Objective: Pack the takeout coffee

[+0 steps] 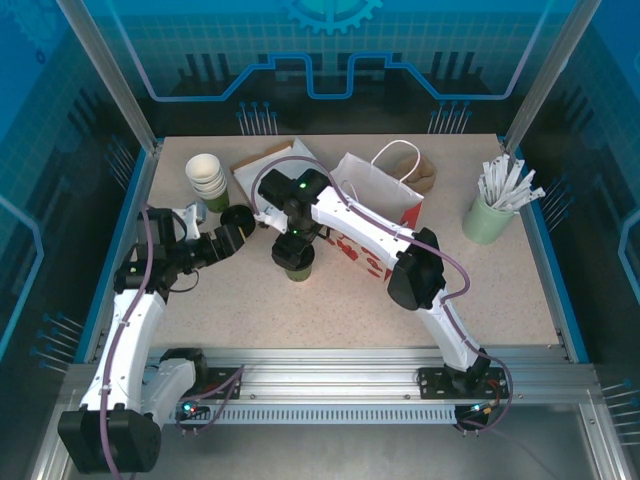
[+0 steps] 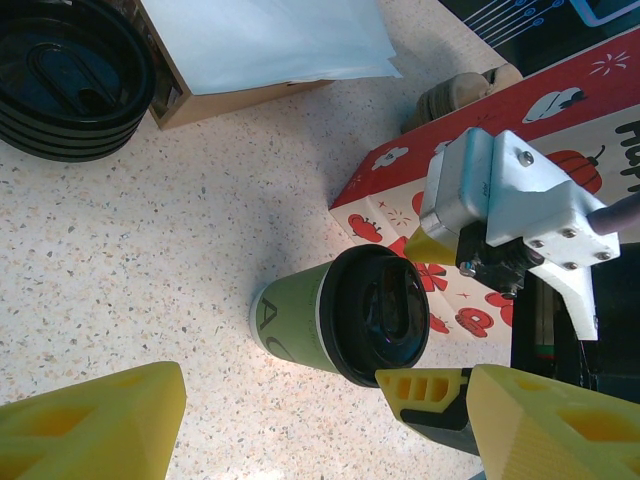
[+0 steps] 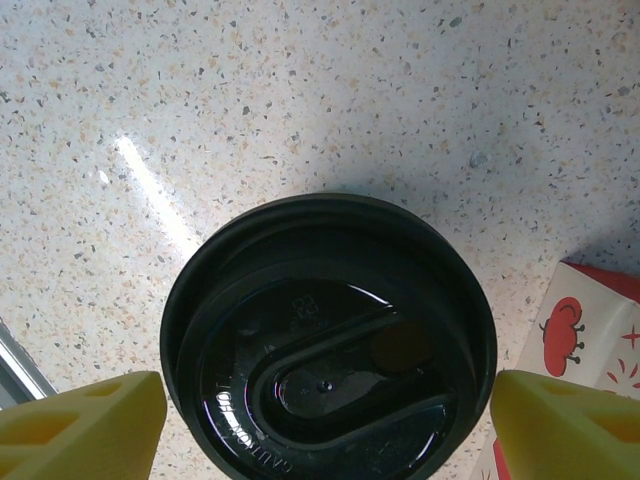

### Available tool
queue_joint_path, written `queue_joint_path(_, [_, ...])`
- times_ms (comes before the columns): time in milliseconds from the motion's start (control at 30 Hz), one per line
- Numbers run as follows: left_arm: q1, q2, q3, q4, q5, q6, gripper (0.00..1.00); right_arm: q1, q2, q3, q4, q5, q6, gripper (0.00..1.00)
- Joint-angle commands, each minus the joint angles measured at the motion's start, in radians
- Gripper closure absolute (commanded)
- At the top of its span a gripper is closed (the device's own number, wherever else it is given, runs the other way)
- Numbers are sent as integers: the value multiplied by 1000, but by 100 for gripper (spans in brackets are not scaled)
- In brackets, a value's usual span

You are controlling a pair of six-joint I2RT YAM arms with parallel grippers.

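Right claw [image 3: 325, 425] spread wide, a yellow fingertip just beside each edge of the round black plastic lid on the olive-green paper cup [image 2: 295, 320]; whether they press it I cannot tell. The cup stands upright on the speckled desk [image 2: 150, 250], beside the red-and-white printed paper bag [image 2: 560, 90]. Left claw [image 2: 320, 430] wide open, empty

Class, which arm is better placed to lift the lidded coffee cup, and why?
Right. The right pincer, open, straddles the lid of the coffee cup from above; the left pincer sits aside.
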Motion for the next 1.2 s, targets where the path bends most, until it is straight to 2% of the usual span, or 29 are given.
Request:
queue_joint_path(0, [7,-12,-8,20,30,6,24,7,11,-11,-14,-7,-1,17])
queue_joint_path(133, [7,-12,-8,20,31,8,24,8,16,-9,-17,3,-1,19])
queue_joint_path(433, [7,-13,-9,22,34,6,24,8,27,-8,-17,7,-6,17])
queue_joint_path(933, [7,-14,-11,23,41,5,24,9,42,-2,-18,7,-9,19])
queue_joint_path(1167, [7,-14,-12,24,42,6,24,9,39,-2,-22,8,-11,26])
